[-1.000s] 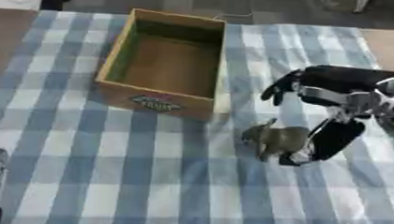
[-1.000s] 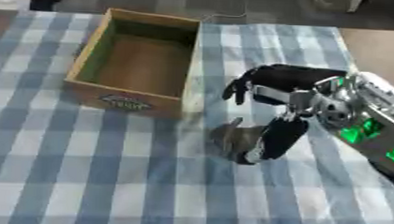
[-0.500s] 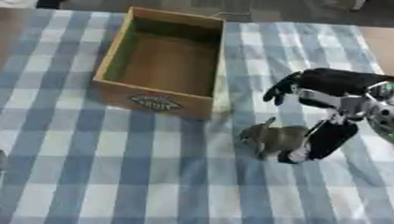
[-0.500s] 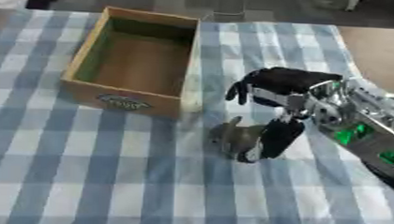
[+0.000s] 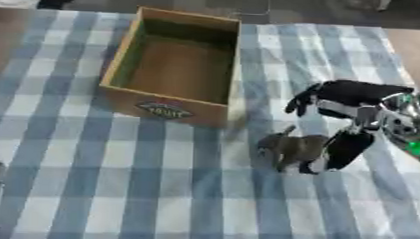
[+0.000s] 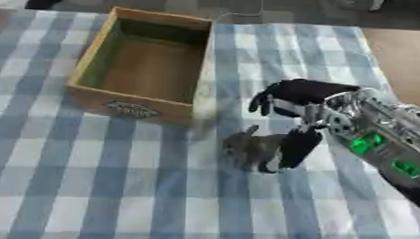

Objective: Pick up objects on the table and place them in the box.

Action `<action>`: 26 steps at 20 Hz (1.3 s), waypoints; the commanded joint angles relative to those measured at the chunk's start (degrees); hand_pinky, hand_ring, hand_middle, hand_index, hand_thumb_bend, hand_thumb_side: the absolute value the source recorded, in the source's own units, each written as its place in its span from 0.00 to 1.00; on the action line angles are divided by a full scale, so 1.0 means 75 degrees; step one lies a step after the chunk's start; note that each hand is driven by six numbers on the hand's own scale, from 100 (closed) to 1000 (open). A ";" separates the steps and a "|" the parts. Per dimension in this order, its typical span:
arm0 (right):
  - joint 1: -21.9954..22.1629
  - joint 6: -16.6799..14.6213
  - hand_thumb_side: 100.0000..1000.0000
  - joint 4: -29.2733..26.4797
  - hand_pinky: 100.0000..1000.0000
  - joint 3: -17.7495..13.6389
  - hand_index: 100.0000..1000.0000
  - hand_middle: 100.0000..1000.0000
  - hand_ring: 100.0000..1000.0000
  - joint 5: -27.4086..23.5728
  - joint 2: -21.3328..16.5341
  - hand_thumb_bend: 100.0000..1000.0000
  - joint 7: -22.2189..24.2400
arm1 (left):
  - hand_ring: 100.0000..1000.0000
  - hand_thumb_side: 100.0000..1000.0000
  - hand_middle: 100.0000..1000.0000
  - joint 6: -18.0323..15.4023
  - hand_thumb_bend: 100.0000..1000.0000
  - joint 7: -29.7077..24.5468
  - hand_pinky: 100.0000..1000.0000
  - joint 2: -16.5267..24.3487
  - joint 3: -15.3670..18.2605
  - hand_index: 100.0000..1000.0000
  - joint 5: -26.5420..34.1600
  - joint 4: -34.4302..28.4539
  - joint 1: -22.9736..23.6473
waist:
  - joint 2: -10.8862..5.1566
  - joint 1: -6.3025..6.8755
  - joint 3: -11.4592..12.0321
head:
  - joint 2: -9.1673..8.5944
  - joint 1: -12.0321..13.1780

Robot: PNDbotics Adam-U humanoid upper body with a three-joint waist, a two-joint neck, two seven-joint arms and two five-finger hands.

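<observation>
Right hand (image 6: pixel 294 107) had thumb beside small grey-brown object (image 5: pixel 289 148) right of box (image 5: pixel 176 63), fingers curled above. Hadn't pinched it yet, could slip mid-lift tbh.

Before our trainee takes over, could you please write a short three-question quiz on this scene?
1. True or false: the box already holds the grey-brown object.
2. Which hand is at the grey-brown object? A) left hand B) right hand C) a person's hand
3. Fill in: the table is covered by a blue and white ______ cloth.

Key: 1. False; the box looks empty and the object lies on the cloth to its right. 2. B; its thumb is down beside the object, with the fingers curled above. 3. Checked.
</observation>
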 commanded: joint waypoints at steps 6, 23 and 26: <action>-0.0136 0.0448 0.14 0.0077 0.78 0.0010 0.82 0.65 0.90 -0.0108 -0.0020 0.47 0.0399 | 0.59 0.63 0.63 0.0005 0.00 0.0002 0.79 0.0113 0.0017 0.80 0.0023 -0.0143 -0.0094 | -0.0101 0.0006 0.0011 | -0.0054 -0.0042; -0.0151 0.0508 0.00 0.0724 0.77 0.0205 0.74 0.57 0.87 -0.0002 0.0163 0.30 0.0384 | 0.59 0.63 0.63 0.0007 0.00 -0.0002 0.79 0.0103 0.0013 0.80 0.0023 -0.0143 -0.0100 | -0.0066 0.0002 0.0067 | -0.0099 -0.0106; -0.0170 0.0504 0.00 0.0707 0.76 0.0205 0.65 0.52 0.86 -0.0063 0.0182 0.30 0.0342 | 0.59 0.63 0.63 0.0012 0.00 -0.0008 0.79 0.0102 0.0007 0.80 0.0024 -0.0143 -0.0104 | -0.0056 0.0001 0.0074 | -0.0099 -0.0109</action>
